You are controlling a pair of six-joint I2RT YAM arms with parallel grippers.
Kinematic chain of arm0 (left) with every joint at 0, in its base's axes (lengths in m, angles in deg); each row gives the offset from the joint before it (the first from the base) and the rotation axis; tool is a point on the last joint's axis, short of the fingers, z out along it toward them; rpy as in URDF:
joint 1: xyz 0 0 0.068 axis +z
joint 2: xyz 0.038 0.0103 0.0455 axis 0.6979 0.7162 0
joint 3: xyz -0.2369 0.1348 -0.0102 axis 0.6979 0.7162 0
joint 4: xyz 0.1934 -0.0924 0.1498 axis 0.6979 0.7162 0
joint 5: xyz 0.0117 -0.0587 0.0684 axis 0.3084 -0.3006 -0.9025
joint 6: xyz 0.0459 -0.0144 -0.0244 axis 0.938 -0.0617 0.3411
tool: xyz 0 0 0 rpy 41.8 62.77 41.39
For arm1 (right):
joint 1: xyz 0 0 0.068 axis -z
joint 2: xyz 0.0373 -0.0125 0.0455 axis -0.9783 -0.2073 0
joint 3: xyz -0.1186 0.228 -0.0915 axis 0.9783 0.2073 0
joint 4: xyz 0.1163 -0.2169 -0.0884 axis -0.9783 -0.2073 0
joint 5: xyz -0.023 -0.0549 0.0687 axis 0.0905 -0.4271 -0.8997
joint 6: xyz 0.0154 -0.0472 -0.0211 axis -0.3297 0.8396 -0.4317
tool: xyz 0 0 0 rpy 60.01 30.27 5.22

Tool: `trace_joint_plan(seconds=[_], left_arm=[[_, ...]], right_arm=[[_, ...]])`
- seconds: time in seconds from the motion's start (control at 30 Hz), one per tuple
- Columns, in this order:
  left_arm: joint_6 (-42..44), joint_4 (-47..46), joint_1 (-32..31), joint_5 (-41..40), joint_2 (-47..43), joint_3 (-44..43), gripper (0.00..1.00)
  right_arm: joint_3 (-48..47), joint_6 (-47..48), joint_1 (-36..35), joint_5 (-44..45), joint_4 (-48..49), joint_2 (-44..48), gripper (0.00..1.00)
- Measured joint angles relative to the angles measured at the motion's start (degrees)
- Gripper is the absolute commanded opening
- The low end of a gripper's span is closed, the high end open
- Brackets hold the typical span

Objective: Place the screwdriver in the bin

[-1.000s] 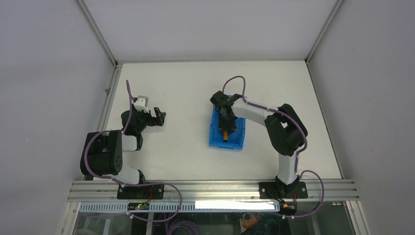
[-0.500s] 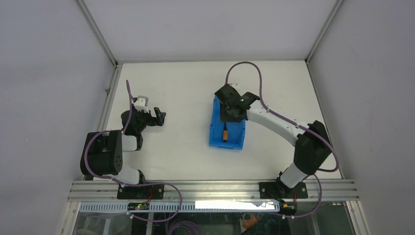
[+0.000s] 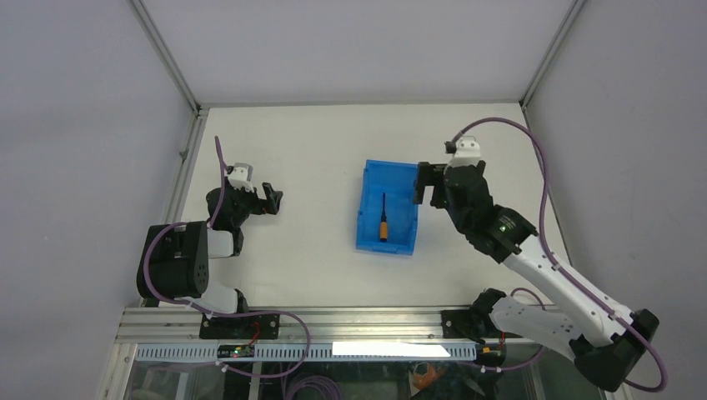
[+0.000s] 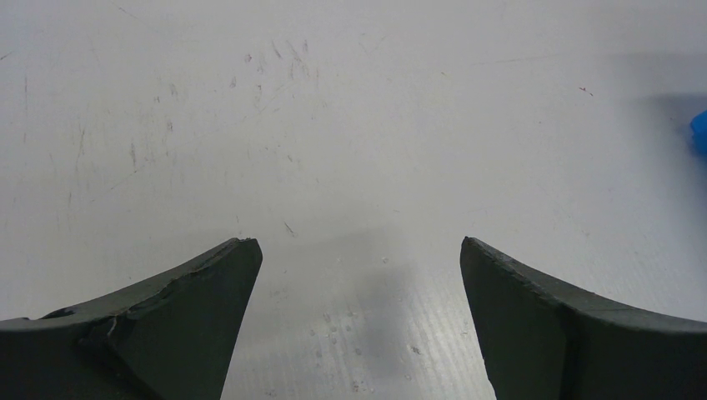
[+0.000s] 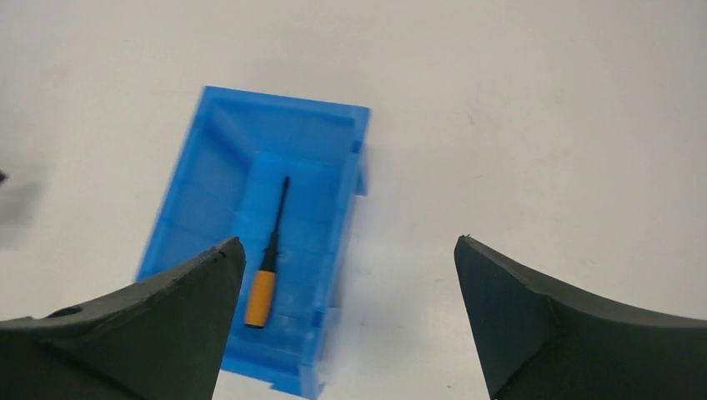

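The screwdriver (image 3: 383, 218), with an orange handle and a thin dark shaft, lies flat on the floor of the blue bin (image 3: 363, 208), handle toward the near end. My right gripper (image 3: 427, 183) hangs open just right of the bin's far right corner, holding nothing. In the right wrist view the screwdriver (image 5: 268, 258) rests free inside the bin (image 5: 346, 217), left of and below my open right gripper (image 5: 348, 242). My left gripper (image 3: 273, 198) stays open and empty over bare table at the left; the left wrist view shows only tabletop between the jaws of the left gripper (image 4: 360, 243).
A white tabletop (image 3: 308, 142) is bounded by metal rails (image 3: 188, 158) at the left and right and grey walls behind. A corner of the bin (image 4: 699, 132) shows at the right edge of the left wrist view. The right arm's purple cable (image 3: 534, 150) loops above it.
My right gripper has opened wide and drawn back from over the bin to its right side. The screwdriver now lies uncovered in the bin. The left arm has not moved.
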Motion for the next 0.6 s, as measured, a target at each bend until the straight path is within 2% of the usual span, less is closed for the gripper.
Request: trace_joint_plan(seconds=[0.1, 0.27, 0.43, 0.6], left_arm=[[0.0, 0.0, 0.0, 0.0, 0.0, 0.0, 0.99], [0.0, 0.0, 0.0, 0.0, 0.0, 0.0, 0.99], [0.0, 0.0, 0.0, 0.0, 0.0, 0.0, 0.99], [0.0, 0.0, 0.0, 0.0, 0.0, 0.0, 0.99]], right_arm=[[10.1, 2.1, 1.1, 4.3, 4.5, 6.8, 0.99], [24.2, 2.5, 1.2, 8.8, 7.5, 12.9, 1.00], [32.0, 1.0, 1.2, 12.1, 9.3, 19.2, 1.00], [35.9, 1.1, 1.2, 12.3, 14.1, 25.0, 1.00]])
